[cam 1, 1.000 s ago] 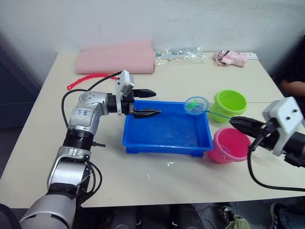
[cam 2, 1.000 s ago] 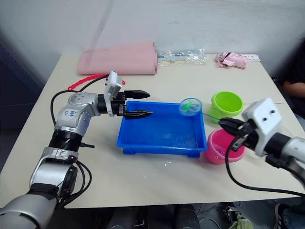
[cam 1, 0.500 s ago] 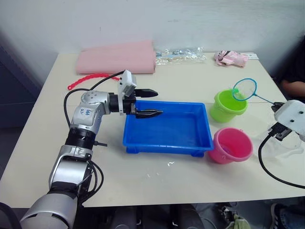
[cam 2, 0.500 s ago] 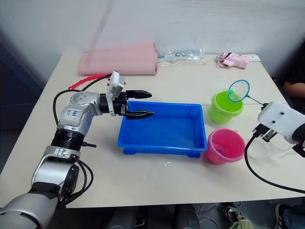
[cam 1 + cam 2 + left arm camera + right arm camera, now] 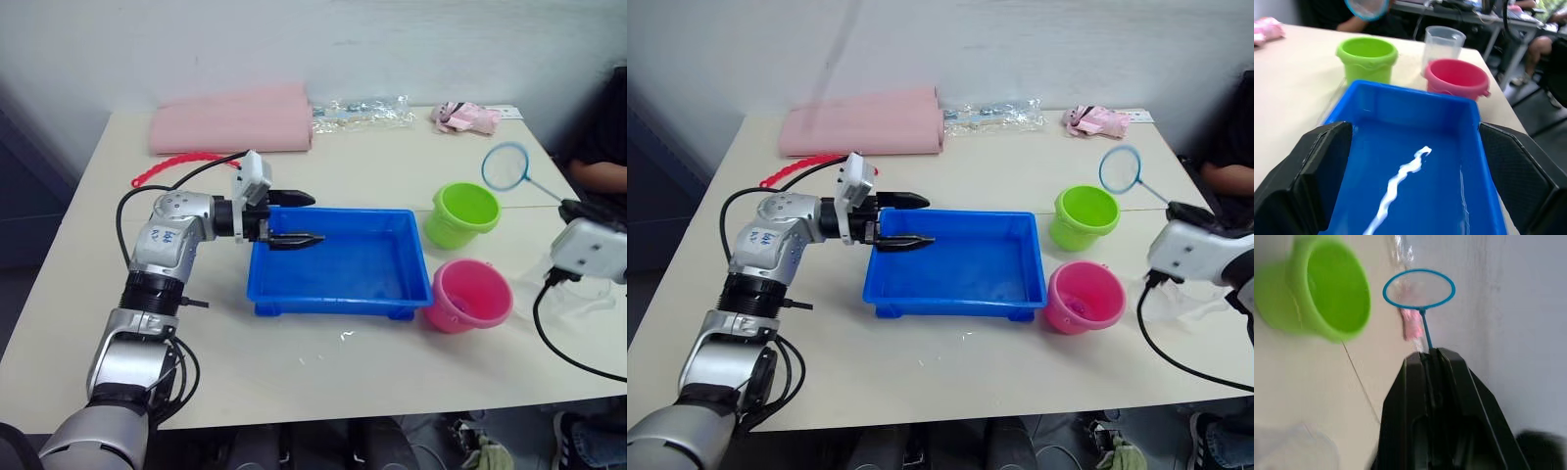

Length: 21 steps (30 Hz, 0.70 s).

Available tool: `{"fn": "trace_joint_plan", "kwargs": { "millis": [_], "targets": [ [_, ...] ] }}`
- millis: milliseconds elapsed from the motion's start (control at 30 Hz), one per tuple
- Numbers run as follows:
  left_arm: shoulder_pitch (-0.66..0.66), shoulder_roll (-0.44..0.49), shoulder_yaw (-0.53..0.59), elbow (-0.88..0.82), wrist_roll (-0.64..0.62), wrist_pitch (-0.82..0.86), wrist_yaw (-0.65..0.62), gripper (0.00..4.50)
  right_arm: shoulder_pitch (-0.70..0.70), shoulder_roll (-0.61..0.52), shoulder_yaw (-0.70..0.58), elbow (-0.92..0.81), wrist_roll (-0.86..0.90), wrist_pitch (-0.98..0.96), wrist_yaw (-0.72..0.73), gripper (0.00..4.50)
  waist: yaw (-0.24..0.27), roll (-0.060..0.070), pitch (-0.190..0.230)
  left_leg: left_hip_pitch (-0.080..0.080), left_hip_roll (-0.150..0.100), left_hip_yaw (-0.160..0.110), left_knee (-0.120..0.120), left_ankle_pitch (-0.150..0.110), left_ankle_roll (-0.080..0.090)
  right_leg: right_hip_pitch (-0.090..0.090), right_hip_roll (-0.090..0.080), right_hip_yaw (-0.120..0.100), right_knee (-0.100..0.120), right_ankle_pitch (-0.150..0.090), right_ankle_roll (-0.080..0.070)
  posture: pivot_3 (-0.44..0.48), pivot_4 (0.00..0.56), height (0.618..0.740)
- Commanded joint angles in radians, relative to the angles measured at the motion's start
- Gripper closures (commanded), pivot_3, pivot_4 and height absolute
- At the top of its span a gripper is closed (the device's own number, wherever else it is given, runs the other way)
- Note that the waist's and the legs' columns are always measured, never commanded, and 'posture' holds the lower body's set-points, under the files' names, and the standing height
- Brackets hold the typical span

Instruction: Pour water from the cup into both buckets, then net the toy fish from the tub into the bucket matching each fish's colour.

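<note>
Head pair looks down; both wrist views seemingly share the green bucket (image 5: 1367, 57).

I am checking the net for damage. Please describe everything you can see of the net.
The net is a small round hoop with a light blue rim and fine, nearly see-through mesh, on a thin straight handle. No fish shows in it. The right pincer is shut on the handle's end and holds the net in the air, hoop away from the robot, beyond the green bucket and touching nothing else. I see no tear or bend.
</note>
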<state>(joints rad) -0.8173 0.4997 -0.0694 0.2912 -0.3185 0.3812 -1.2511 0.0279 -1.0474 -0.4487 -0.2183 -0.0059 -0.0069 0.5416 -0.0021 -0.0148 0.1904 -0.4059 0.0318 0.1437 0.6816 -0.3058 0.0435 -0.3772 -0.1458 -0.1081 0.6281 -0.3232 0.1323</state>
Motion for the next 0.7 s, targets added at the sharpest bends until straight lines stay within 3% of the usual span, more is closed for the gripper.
{"fn": "trace_joint_plan", "kwargs": {
  "millis": [33, 233, 333, 433, 700],
  "targets": [
    [0.06, 0.089, -0.013, -0.148, -0.058, 0.066, -0.105, 0.03, -0.036, 0.039, -0.083, -0.144, 0.335, 0.228, 0.125, 4.5, -0.001, 0.0, 0.0, 0.0, 0.0, 0.0, 0.0, 0.0, 0.0, 0.0, 0.0, 0.0, 0.0, 0.0, 0.0, 0.0, 0.15, 0.738],
    [0.2, 0.252, -0.015, -0.361, -0.132, 0.157, -0.213, 0.03, -0.074, 0.059, -0.073, -0.337, 0.811, 0.541, 0.25, 4.5, 0.002, 0.001, 0.0, 0.0, 0.0, -0.002, 0.0, 0.0, 0.0, 0.0, -0.001, 0.0, 0.0, 0.0, -0.001, 0.0, 0.15, 0.738],
    [0.289, 0.323, -0.007, -0.452, -0.146, 0.159, -0.232, 0.03, -0.023, 0.052, 0.016, -0.416, 0.908, 0.578, 0.385, 4.5, 0.005, 0.001, 0.0, 0.0, -0.001, -0.003, 0.0, -0.001, 0.001, 0.001, -0.003, -0.001, -0.001, 0.0, -0.001, 0.0, 0.15, 0.738],
    [0.383, 0.382, -0.003, -0.528, -0.128, 0.119, -0.23, 0.03, 0.037, 0.07, 0.169, -0.433, 0.816, 0.503, 0.506, 4.5, 0.004, 0.0, 0.0, -0.001, -0.001, -0.004, -0.001, -0.002, 0.001, 0.002, -0.003, 0.0, -0.002, 0.0, -0.001, 0.0, 0.15, 0.738],
    [0.58, 0.433, 0.017, -0.583, -0.055, -0.027, -0.153, 0.03, 0.069, 0.171, 0.491, -0.25, 0.407, 0.118, 0.607, 4.5, 0.001, 0.001, 0.0, 0.001, -0.001, -0.001, 0.0, -0.002, 0.001, 0.0, -0.003, 0.0, -0.003, -0.001, -0.001, 0.0, 0.15, 0.738]
  ]
}}
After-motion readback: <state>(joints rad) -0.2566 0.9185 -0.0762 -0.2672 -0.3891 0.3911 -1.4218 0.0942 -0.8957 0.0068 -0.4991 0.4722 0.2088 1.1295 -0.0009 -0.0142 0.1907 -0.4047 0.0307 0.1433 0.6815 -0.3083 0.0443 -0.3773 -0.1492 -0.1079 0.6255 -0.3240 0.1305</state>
